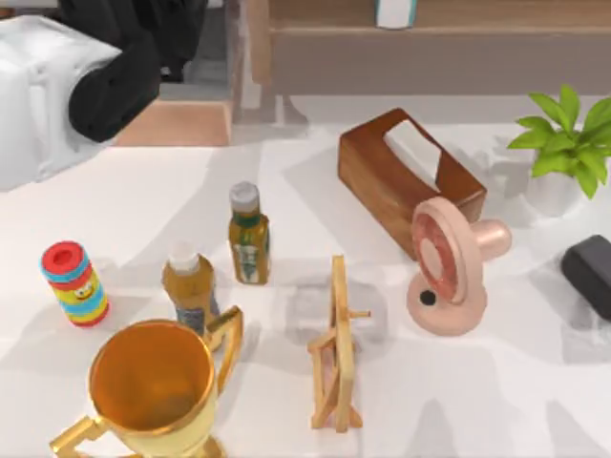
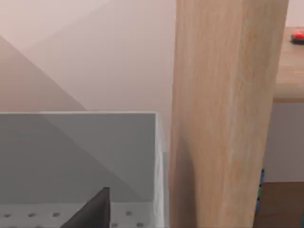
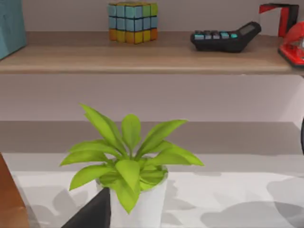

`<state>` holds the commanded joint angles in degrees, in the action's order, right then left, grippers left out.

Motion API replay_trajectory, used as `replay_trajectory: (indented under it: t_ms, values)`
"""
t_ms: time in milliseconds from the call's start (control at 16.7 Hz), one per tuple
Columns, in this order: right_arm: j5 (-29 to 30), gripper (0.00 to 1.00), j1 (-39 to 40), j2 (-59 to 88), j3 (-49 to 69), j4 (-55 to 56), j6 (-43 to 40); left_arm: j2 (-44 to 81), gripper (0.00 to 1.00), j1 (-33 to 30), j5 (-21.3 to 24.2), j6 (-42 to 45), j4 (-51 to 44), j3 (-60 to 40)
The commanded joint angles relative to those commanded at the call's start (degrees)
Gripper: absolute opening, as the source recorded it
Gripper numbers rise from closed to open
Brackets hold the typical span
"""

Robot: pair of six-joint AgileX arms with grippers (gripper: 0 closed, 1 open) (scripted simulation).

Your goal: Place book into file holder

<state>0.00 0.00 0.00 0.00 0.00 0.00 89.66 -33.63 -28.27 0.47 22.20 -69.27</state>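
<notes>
- Two AgileX arms are working at a white surface (image 1: 286,191); the left arm is reaching in over the far left corner, in front of the file holder (image 1: 177,124).
- Left claw (image 2: 95,213) is in front of the file holder, pointing toward it; I cannot tell whether it is wide or narrow.
- Right claw (image 3: 92,213) is pointing at a potted plant (image 3: 135,175) near the right edge; I cannot tell its opening either.
- The book (image 1: 393,11) is standing on the long wooden shelf (image 1: 430,48) at the back, well apart from the file holder, its teal cover (image 3: 9,26) facing the right wrist camera.
- The file holder is sitting just beside the shelf's left end post (image 2: 223,114).
- A brown tissue box (image 1: 410,181), a pink fan (image 1: 444,267), two bottles (image 1: 248,234), a gold trophy cup (image 1: 153,386) and a wooden stand (image 1: 336,348) are crowding the middle of the surface.
</notes>
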Motion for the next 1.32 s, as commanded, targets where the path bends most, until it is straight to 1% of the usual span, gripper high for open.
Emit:
replay_trajectory:
  t_ms: [300,540,720,1140,1320]
  values:
    - [0.0,1.0,0.0,0.0,0.0,0.0,0.0,28.1,1.0,-7.8,-8.3,0.2,6.5,-20.3]
    - [0.0,1.0,0.0,0.0,0.0,0.0,0.0,42.3,1.0,-10.6,-12.7,0.3,10.2,-31.2]
    - [0.0,1.0,0.0,0.0,0.0,0.0,0.0,46.5,1.0,-11.3,-14.0,0.2,11.4,-34.7]
    - [0.0,1.0,0.0,0.0,0.0,0.0,0.0,46.7,1.0,-11.4,-14.2,0.3,11.5,-34.9]
    - [0.0,1.0,0.0,0.0,0.0,0.0,0.0,48.5,1.0,-11.3,-14.2,0.2,10.5,-37.4]
